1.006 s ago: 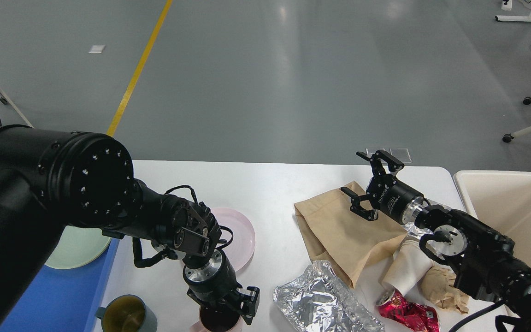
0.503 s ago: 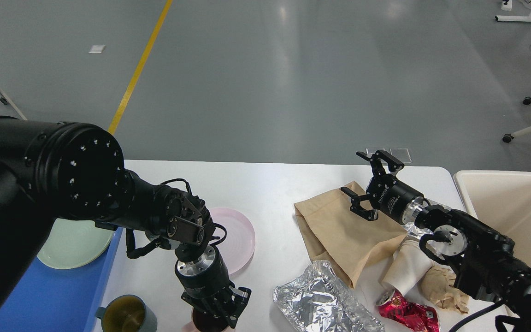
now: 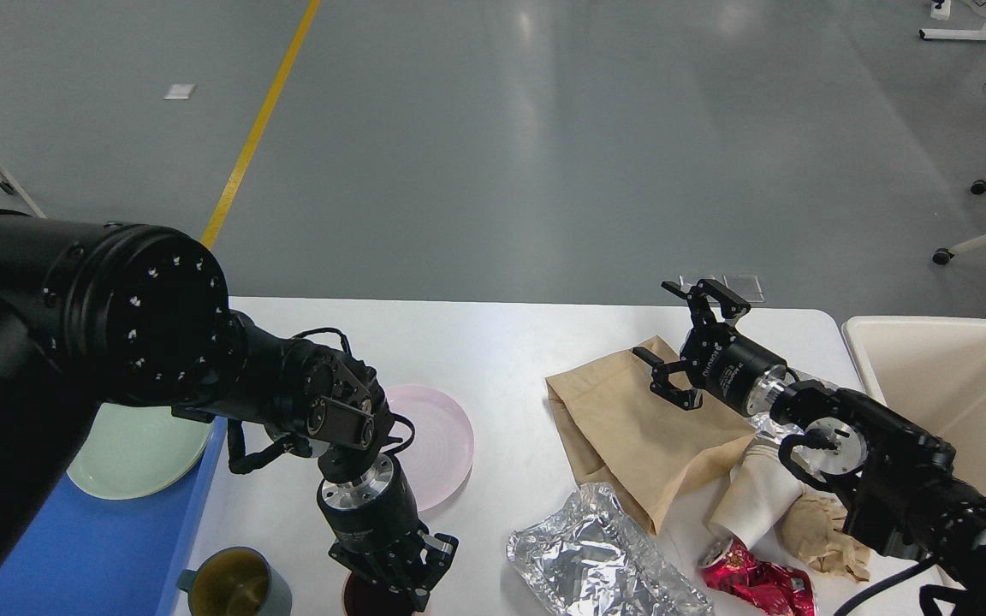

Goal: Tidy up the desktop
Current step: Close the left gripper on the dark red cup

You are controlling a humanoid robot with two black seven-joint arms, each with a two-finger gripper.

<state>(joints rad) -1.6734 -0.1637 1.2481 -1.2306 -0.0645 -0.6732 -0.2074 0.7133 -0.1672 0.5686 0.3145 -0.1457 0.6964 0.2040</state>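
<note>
The white desktop [image 3: 501, 342] holds dishes on the left and rubbish on the right. My left gripper [image 3: 394, 571] points down at the front edge, its fingers closed at the rim of a dark red cup [image 3: 369, 601] that is cut off by the frame's bottom. My right gripper [image 3: 680, 342] is open and empty, hovering over the far right corner of a flat brown paper bag [image 3: 630, 428].
A pink plate [image 3: 437, 436] lies behind my left wrist. A grey mug [image 3: 236, 586] stands by the blue tray [image 3: 116, 556], which holds a pale green plate [image 3: 138, 453]. Crumpled foil [image 3: 596, 556], a white cup [image 3: 758, 496], a red wrapper [image 3: 758, 582] and crumpled brown paper [image 3: 822, 530] lie front right. A cream bin [image 3: 955, 385] stands at the right.
My left gripper, already at the dark red cup, has moved left and slightly up, and the cup has shifted left with it. The right arm has not moved.
</note>
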